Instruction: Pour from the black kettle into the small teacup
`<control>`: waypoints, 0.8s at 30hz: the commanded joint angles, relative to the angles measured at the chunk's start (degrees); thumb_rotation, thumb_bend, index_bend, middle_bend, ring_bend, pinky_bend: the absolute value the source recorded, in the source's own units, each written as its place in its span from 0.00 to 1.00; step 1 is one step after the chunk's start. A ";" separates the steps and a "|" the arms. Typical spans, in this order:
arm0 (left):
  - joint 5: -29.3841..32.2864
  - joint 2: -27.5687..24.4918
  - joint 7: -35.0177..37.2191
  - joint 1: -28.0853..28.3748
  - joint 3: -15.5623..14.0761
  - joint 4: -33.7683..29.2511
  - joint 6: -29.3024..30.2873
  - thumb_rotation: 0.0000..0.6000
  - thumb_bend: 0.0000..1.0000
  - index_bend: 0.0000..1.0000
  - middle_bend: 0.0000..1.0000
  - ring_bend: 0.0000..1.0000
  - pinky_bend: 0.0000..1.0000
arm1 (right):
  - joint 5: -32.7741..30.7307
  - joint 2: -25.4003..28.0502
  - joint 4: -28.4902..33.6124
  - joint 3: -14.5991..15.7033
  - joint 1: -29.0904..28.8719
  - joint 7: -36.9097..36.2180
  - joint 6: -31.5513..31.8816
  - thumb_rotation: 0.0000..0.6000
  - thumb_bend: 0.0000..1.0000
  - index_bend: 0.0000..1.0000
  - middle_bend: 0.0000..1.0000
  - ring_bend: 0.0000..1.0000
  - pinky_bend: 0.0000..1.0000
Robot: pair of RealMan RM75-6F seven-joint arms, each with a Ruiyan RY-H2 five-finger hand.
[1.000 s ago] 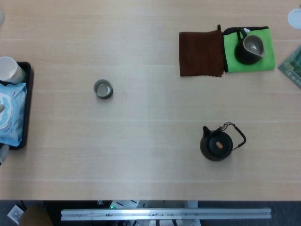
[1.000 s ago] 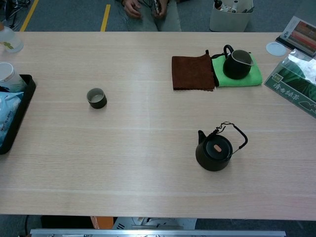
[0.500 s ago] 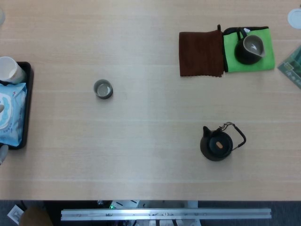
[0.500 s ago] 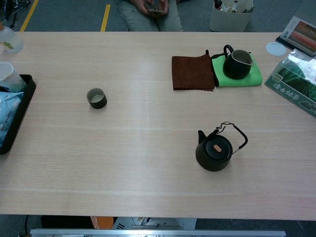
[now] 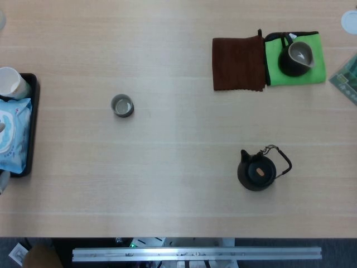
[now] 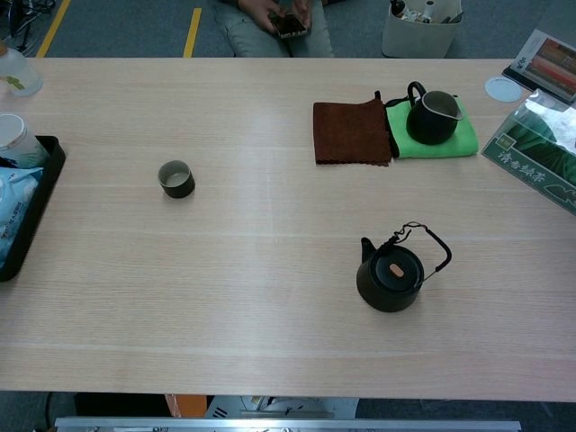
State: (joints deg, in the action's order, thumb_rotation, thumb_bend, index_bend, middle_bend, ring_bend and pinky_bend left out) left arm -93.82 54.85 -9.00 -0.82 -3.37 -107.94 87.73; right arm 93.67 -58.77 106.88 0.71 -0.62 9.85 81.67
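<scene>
The black kettle (image 5: pixel 257 172) (image 6: pixel 390 278) stands upright on the table's near right part, its lid on, its spout toward the left and its wire handle folded to the right. The small teacup (image 5: pixel 122 105) (image 6: pixel 176 179), dark green with a pale inside, stands alone on the left half of the table, well apart from the kettle. Only the fingertips of my left hand show at the left edge of the head view; neither of my hands shows in the chest view.
A brown cloth (image 5: pixel 238 63) and a green cloth (image 5: pixel 295 65) carrying a dark pitcher (image 5: pixel 295 57) lie at the far right. A black tray (image 5: pixel 29 134) with a wipes pack (image 5: pixel 12 134) and a white cup (image 5: pixel 11 82) sits at the left edge. A green box (image 6: pixel 535 162) lies far right.
</scene>
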 commanded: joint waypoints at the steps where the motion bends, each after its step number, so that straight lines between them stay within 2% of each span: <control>1: -0.07 -0.11 0.02 -0.01 0.05 -0.07 0.13 1.00 0.30 0.14 0.07 0.01 0.04 | -0.56 -1.28 0.68 0.05 -1.93 2.12 -2.98 1.00 0.02 0.51 0.40 0.28 0.27; 9: -0.53 -0.50 0.25 -0.31 -0.21 -0.41 0.64 1.00 0.30 0.14 0.07 0.01 0.04 | -1.84 -4.34 2.11 0.32 -6.13 8.48 -10.19 1.00 0.00 0.34 0.32 0.19 0.20; 16: -0.62 -0.68 0.75 -0.60 -0.34 -0.21 1.05 1.00 0.30 0.14 0.07 0.01 0.04 | -5.52 -7.27 2.96 0.18 -9.05 15.05 -15.37 1.00 0.00 0.12 0.15 0.01 0.07; 20: -0.49 -0.75 1.15 -0.74 -0.42 0.06 1.12 1.00 0.30 0.14 0.07 0.01 0.04 | -7.74 -9.02 2.96 0.40 -10.31 18.94 -17.56 1.00 0.00 0.04 0.08 0.00 0.03; 24: -0.33 -0.77 1.64 -0.82 -0.44 0.36 1.14 1.00 0.30 0.14 0.07 0.01 0.04 | -10.51 -11.39 2.22 0.37 -11.60 22.27 -19.40 1.00 0.00 0.00 0.04 0.00 0.00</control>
State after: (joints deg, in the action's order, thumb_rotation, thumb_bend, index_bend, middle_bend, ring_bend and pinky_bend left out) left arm -94.16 54.07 -7.42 -1.63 -3.81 -107.62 88.88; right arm 84.32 -69.07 109.47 1.07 -11.46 30.90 63.21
